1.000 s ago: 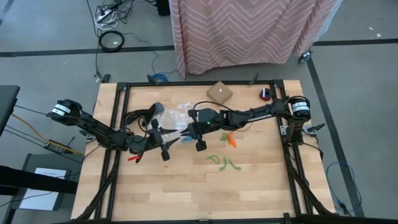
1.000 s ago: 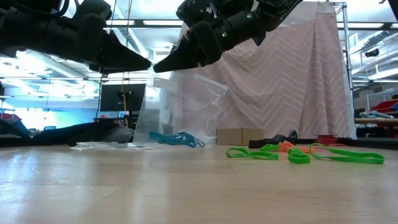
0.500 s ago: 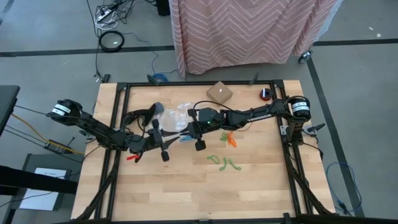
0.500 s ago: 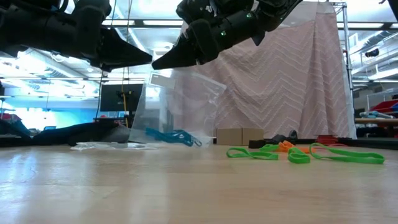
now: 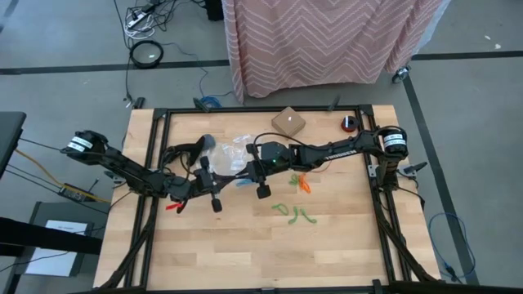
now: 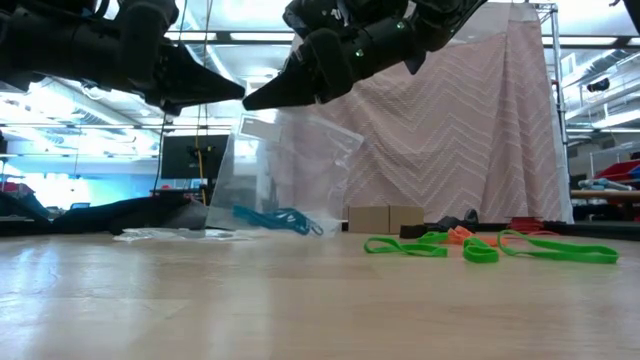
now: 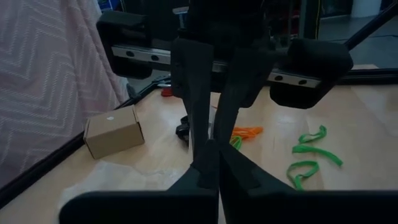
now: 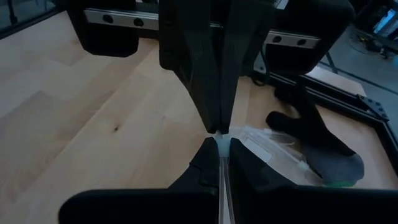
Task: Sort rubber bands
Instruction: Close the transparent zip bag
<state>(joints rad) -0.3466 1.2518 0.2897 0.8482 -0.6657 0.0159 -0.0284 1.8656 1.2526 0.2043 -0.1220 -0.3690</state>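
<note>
Fingers of the left gripper (image 6: 232, 97) and right gripper (image 6: 256, 100) pinch the mouth of a clear bag (image 6: 285, 172) holding blue rubber bands (image 6: 278, 217) mid-worktop. Unequal pull risks slippage, spilling them; green rubber bands (image 5: 292, 212) lie loose nearer the front edge.

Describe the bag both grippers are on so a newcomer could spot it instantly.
Look at the middle of the wooden table, where the left gripper and right gripper meet tip to tip. The clear zip bag hangs from them, its bottom touching the table. Unlike the flat bags behind, it holds blue rubber bands.
</note>
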